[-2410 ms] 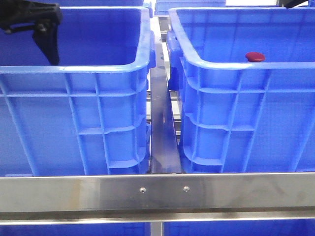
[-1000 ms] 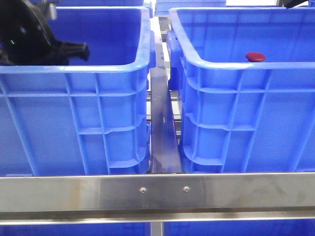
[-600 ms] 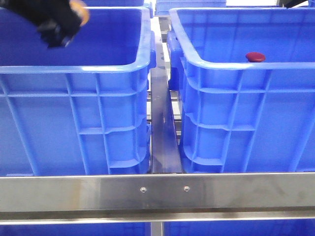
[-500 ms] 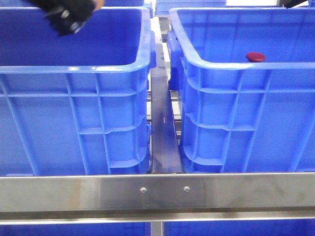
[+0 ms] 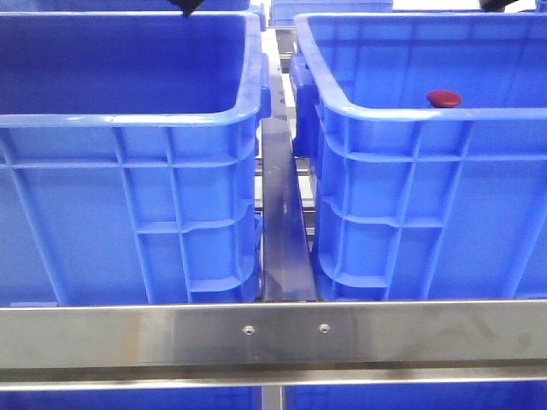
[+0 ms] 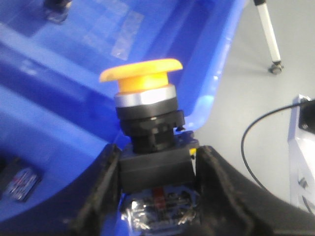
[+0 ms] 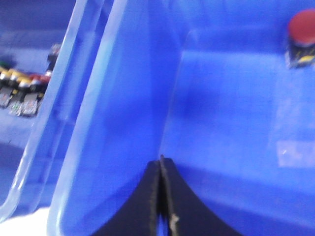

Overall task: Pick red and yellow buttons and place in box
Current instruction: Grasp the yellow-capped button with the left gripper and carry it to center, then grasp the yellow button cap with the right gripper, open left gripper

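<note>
Yellow button — in left hand

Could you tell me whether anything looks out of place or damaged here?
Nothing stands out. The yellow button sits upright in the left gripper, the red button lies in the right crate, and both crates look intact.

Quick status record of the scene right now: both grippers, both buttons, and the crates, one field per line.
left gripper: shut on the yellow button, clamped at its black base, cap upward
right gripper: shut, nothing between the fingers, above the right crate's interior
red button: lying inside the right crate, near its back wall
left crate: no button visible inside in the front view
other parts: a row of small components lies outside the right crate's wall, too blurred to identify
remaining: yellow button not yet released
</note>
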`<state>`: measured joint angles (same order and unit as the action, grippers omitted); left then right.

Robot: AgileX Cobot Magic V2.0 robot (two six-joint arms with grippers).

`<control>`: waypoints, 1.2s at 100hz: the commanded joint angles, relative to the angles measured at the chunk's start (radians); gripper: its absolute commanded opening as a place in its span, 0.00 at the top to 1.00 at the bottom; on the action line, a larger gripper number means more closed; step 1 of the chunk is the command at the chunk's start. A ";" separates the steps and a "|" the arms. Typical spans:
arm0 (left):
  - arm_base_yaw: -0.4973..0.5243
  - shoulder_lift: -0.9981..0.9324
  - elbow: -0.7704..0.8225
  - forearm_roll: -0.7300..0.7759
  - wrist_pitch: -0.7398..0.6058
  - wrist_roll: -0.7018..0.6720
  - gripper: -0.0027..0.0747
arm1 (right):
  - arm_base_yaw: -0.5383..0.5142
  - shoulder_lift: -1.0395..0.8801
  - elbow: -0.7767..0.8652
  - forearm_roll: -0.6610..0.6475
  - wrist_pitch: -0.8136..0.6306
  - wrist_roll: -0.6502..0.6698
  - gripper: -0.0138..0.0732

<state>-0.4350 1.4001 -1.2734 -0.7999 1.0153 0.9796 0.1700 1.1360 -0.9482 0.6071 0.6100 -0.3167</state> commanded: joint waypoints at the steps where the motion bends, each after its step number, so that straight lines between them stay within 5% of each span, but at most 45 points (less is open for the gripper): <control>1: -0.046 -0.019 -0.034 -0.077 -0.020 0.033 0.93 | 0.004 -0.023 -0.040 0.044 -0.009 -0.012 0.79; 20: -0.090 0.027 -0.034 -0.071 -0.047 0.039 0.93 | 0.004 -0.023 -0.040 0.181 0.050 -0.012 0.30; 29: -0.090 0.042 -0.034 -0.071 -0.047 0.039 0.93 | 0.004 -0.023 -0.040 0.250 0.099 -0.014 0.18; 68: -0.090 0.046 -0.034 -0.075 -0.042 0.039 0.93 | 0.005 -0.018 -0.040 0.651 0.214 -0.165 0.18; 120: -0.090 0.046 -0.034 -0.076 -0.042 0.039 0.94 | 0.085 0.115 -0.040 0.702 0.229 -0.177 0.18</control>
<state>-0.5174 1.4793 -1.2734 -0.8077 0.9883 1.0174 0.2513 1.2636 -0.9537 1.2423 0.8333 -0.4761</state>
